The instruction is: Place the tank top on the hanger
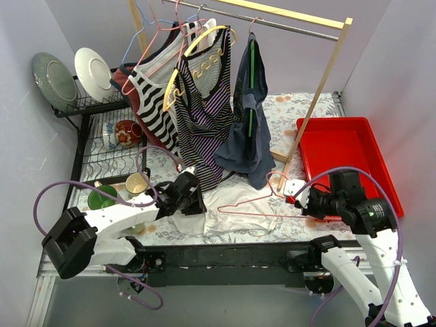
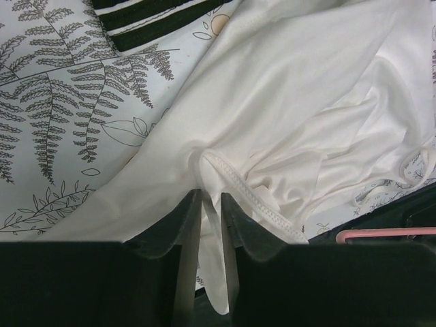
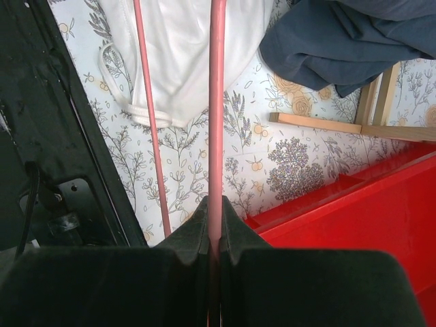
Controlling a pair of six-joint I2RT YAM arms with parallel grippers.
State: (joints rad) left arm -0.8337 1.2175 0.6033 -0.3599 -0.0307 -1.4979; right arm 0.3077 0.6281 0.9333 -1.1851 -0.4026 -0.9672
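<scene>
The white tank top (image 1: 228, 208) lies crumpled on the patterned table cloth in front of the rack. My left gripper (image 1: 193, 204) is shut on a fold of its fabric near a stitched hem (image 2: 238, 187). The pink wire hanger (image 1: 253, 204) slopes down over the tank top's right part, hook toward the back. My right gripper (image 1: 300, 201) is shut on the hanger's wire at its right corner; the wire (image 3: 216, 122) runs straight out from between the jaws, with the second wire (image 3: 151, 122) to its left and the tank top (image 3: 184, 54) beyond.
A wooden rack (image 1: 327, 75) holds a striped top on a yellow hanger (image 1: 201, 102), a navy garment (image 1: 248, 129), and other hangers. A red tray (image 1: 347, 157) stands at the right. A dish rack (image 1: 102, 143) with plates, cups and bowls stands at the left.
</scene>
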